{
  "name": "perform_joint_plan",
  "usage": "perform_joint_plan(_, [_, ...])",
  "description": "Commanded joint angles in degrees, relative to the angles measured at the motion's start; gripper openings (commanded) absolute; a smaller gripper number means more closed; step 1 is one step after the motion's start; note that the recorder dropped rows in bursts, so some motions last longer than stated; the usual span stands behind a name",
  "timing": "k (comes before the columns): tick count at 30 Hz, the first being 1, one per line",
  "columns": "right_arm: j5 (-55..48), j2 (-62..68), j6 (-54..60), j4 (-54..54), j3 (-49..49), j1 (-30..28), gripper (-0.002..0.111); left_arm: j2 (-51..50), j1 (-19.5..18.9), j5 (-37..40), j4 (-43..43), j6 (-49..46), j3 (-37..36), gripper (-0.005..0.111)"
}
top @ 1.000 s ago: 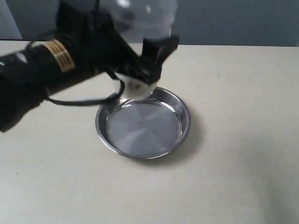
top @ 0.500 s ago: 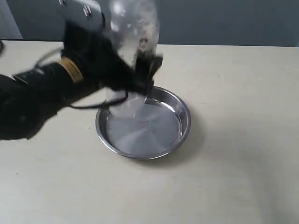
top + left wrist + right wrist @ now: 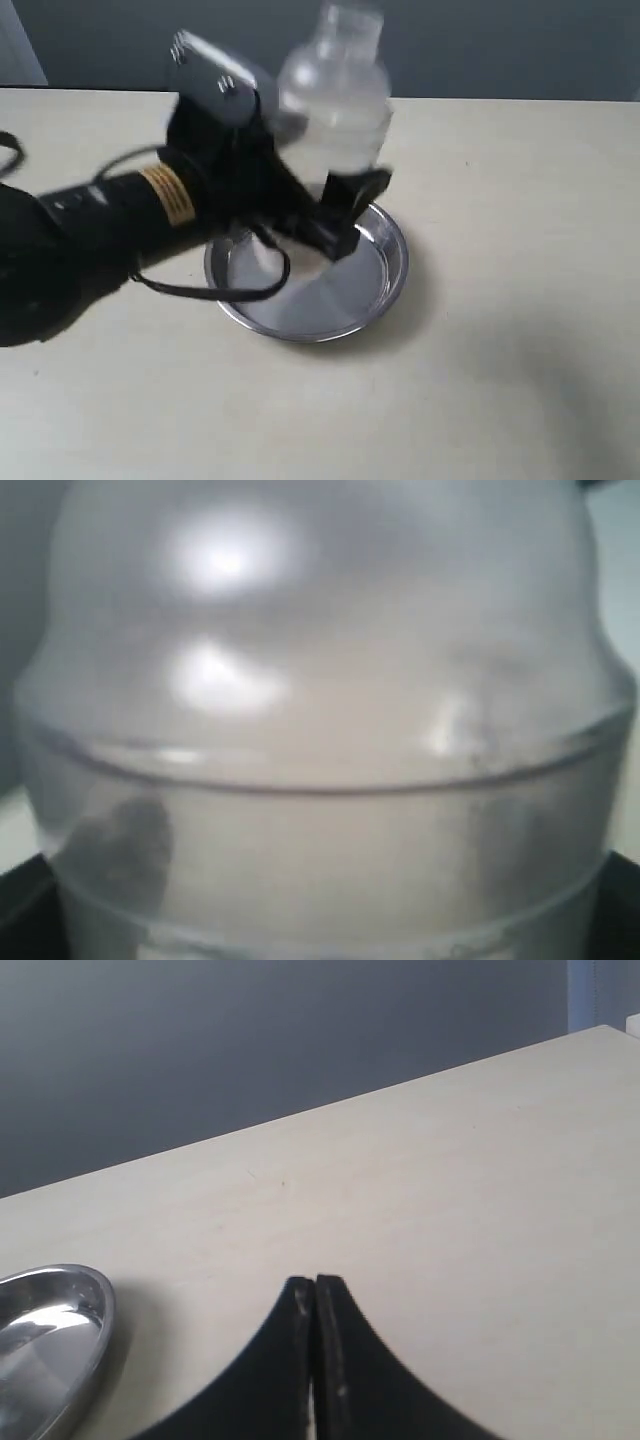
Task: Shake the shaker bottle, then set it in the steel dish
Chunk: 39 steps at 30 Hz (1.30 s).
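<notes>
Pale bench (image 3: 500,350) under a grey wall: the shaker bottle (image 3: 335,110), blurred and upright, shows in the upper middle of the frame, its lower body clamped in the left pincer (image 3: 335,200), over the steel dish (image 3: 390,275) at centre. The right pincer (image 3: 315,1305) is pressed closed on nothing, above the bench.

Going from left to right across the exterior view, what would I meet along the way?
Yellow band on the left arm → shaker bottle → bare table. The steel dish overlaps the arm and the bottle, so it is left out.
</notes>
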State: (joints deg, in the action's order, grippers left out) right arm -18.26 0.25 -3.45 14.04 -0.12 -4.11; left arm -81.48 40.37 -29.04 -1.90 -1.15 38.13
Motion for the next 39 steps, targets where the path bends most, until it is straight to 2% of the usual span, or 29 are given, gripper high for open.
perform_joint_plan(1, [0.62,-0.25,0.19,-0.19,0.12,0.14,-0.001,-2.35,-1.15,0.63,-7.32,-3.84,-0.29,0.0])
perform_joint_plan(2, [0.62,-0.25,0.19,-0.19,0.12,0.14,-0.001,-4.83,-1.76,-1.8,-11.23,-3.54,-0.79,0.0])
perform_joint_plan(3, [0.62,-0.25,0.19,-0.19,0.12,0.14,-0.001,-5.04,-1.66,-7.2,-11.0,-2.94,-0.67,0.0])
perform_joint_plan(5, [0.62,-0.25,0.19,-0.19,0.12,0.14,-0.001,-1.22,-1.48,-20.1,-1.44,-4.07,1.23,0.0])
perform_joint_plan(6, [0.62,-0.25,0.19,-0.19,0.12,0.14,-0.001,0.8,-1.66,-22.42,1.9,-6.72,3.14,0.0])
perform_joint_plan(7, [0.62,-0.25,0.19,-0.19,0.12,0.14,-0.001,2.01,-1.96,-19.64,0.98,-7.76,4.87,0.0])
perform_joint_plan(10, [0.62,-0.25,0.19,-0.19,0.12,0.14,-0.001,-0.61,-2.13,6.31,-9.57,-6.4,6.0,0.0])
perform_joint_plan(11, [0.62,-0.25,0.19,-0.19,0.12,0.14,-0.001,-3.52,-1.83,8.21,-11.12,-5.97,3.69,0.0])
perform_joint_plan(13, [0.62,-0.25,0.19,-0.19,0.12,0.14,-0.001,-6.7,0.39,0.88,-10.91,-2.26,0.35,0.0])
perform_joint_plan(14, [0.62,-0.25,0.19,-0.19,0.12,0.14,-0.001,-5.7,1.34,-5.69,-9.02,-2.3,0.34,0.0])
perform_joint_plan(15, [0.62,-0.25,0.19,-0.19,0.12,0.14,-0.001,-3.17,1.92,-11.5,-4.14,-3.27,1.79,0.0])
perform_joint_plan(16, [0.62,-0.25,0.19,-0.19,0.12,0.14,-0.001,0.17,2.04,-13.11,-0.48,-3.91,4.79,0.0])
perform_joint_plan(17, [0.62,-0.25,0.19,-0.19,0.12,0.14,-0.001,2.81,2.04,-10.48,1.13,-4.0,7.68,0.0])
perform_joint_plan(18, [0.62,-0.25,0.19,-0.19,0.12,0.14,-0.001,4.82,1.81,-4.39,1.08,-4.8,10.86,0.0])
perform_joint_plan(20, [0.62,-0.25,0.19,-0.19,0.12,0.14,-0.001,3.23,-0.52,5.18,-4.75,-9.81,11.27,0.0])
perform_joint_plan(22, [0.62,-0.25,0.19,-0.19,0.12,0.14,-0.001,-4.39,-5.57,4.07,-15.12,-12.6,6.67,0.0])
perform_joint_plan(24, [0.62,-0.25,0.19,-0.19,0.12,0.14,-0.001,-8.37,-7.78,2.12,-18.91,-7.11,5.06,0.0])
perform_joint_plan(25, [0.62,-0.25,0.19,-0.19,0.12,0.14,-0.001,-6.75,-7.51,0.39,-13.98,-4.56,5.26,0.0])
perform_joint_plan(26, [0.62,-0.25,0.19,-0.19,0.12,0.14,-0.001,-4.35,-6.68,-1.75,-5.25,-2.79,6.0,0.0])
perform_joint_plan(27, [0.62,-0.25,0.19,-0.19,0.12,0.14,-0.001,-0.71,-5.75,-4.81,3.12,-0.71,7.77,0.0])
perform_joint_plan(28, [0.62,-0.25,0.19,-0.19,0.12,0.14,-0.001,2.69,-5.22,-5.62,8.04,0.69,10.28,0.0])
perform_joint_plan(29, [0.62,-0.25,0.19,-0.19,0.12,0.14,-0.001,4.46,-5.2,-3.38,8.13,1.51,12.14,0.0])
perform_joint_plan(30, [0.62,-0.25,0.19,-0.19,0.12,0.14,-0.001,4.47,-5.2,1.87,3.71,2.54,12.0,0.0])
perform_joint_plan(32, [0.62,-0.25,0.19,-0.19,0.12,0.14,-0.001,-0.42,-6.25,7.27,-0.24,0.51,7.31,0.0])
perform_joint_plan(34, [0.62,-0.25,0.19,-0.19,0.12,0.14,-0.001,-7.27,-7.07,4.22,-4.4,4.15,2.93,0.0])
perform_joint_plan(35, [0.62,-0.25,0.19,-0.19,0.12,0.14,-0.001,-7.2,-6.68,2.44,-2.75,7.47,2.68,0.0])
perform_joint_plan(38, [0.62,-0.25,0.19,-0.19,0.12,0.14,-0.001,0.95,-5.85,-9.05,10.88,9.88,5.57,0.0])
perform_joint_plan(39, [0.62,-0.25,0.19,-0.19,0.12,0.14,-0.001,3.94,-5.98,-8.84,13.26,8.91,7.48,0.0])
